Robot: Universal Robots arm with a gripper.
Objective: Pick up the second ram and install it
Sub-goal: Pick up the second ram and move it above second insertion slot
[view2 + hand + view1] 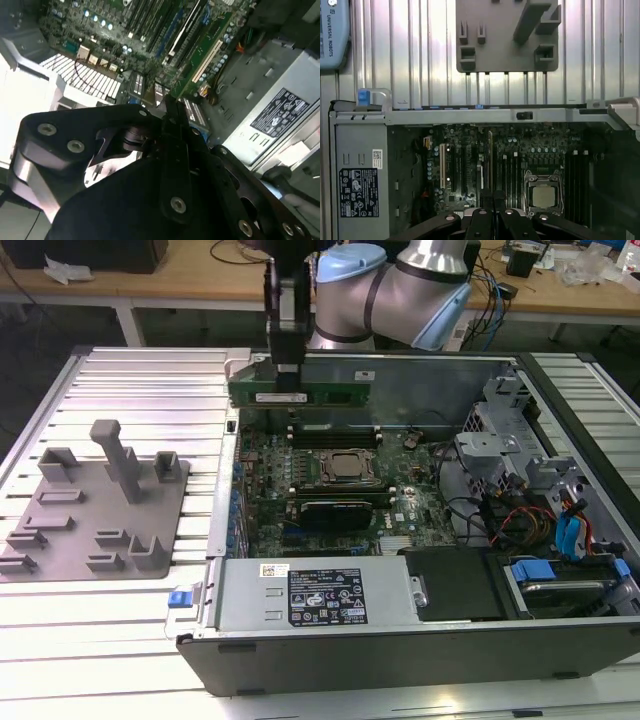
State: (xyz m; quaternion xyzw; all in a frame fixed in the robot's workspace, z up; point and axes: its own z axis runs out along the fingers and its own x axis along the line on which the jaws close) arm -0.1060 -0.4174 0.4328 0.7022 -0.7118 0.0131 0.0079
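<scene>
In the upper middle of the exterior view the gripper [290, 378] is clenched on the second ram [330, 393]; its fingers pinch the stick's upper edge near its middle. The green stick hangs level, long side horizontal, its white label facing the camera. It sits high over the open computer case [400, 650], on the nearer side of the processor socket [348, 468] and apart from the board. A black expansion card [340, 510] lies on the nearer side of the socket; the power supply [250, 595] with its printed label fills the case's near edge at lower centre. On the ribbed metal table [140, 380], at the left of the exterior view and well apart from the stick, stands the grey fixture tray [60, 540]. In the first wrist view the stick shows edge-on as a thin dark line [490, 160] running out from between the black fingers, over the motherboard and beside the socket.
</scene>
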